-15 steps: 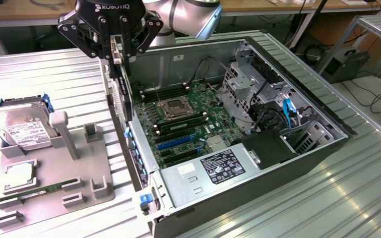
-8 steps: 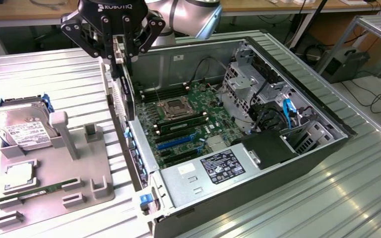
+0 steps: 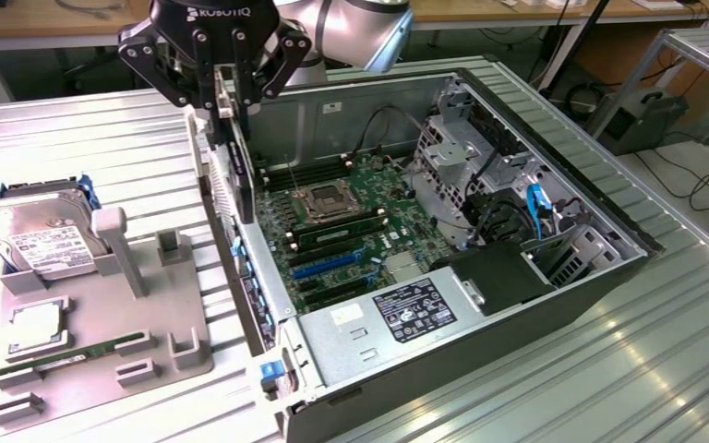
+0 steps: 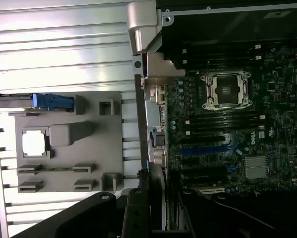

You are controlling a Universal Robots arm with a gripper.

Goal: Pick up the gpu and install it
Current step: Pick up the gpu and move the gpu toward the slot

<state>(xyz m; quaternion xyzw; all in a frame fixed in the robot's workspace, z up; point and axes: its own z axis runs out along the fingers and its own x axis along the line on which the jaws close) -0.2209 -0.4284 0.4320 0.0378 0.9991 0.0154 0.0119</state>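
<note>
My gripper (image 3: 229, 78) is shut on the top edge of the gpu (image 3: 239, 175). The dark flat card hangs upright and edge-on, with its silver bracket toward the exterior view's left. It hangs over the open computer case (image 3: 601, 277), just inside the case wall on the exterior view's left and above the motherboard (image 3: 342, 231). The blue and black expansion slots (image 3: 324, 263) lie below it, toward the front. In the wrist view the gpu (image 4: 157, 178) runs as a thin strip beside the motherboard (image 4: 228, 139), held between my dark fingers (image 4: 136, 210).
A grey fixture plate (image 3: 145, 323) on the slatted table holds a hard drive (image 3: 34, 235), a CPU (image 3: 34, 321) and a RAM stick (image 3: 59, 360). Inside the case are the power supply (image 3: 404, 309), a drive cage (image 3: 465, 157) and cables.
</note>
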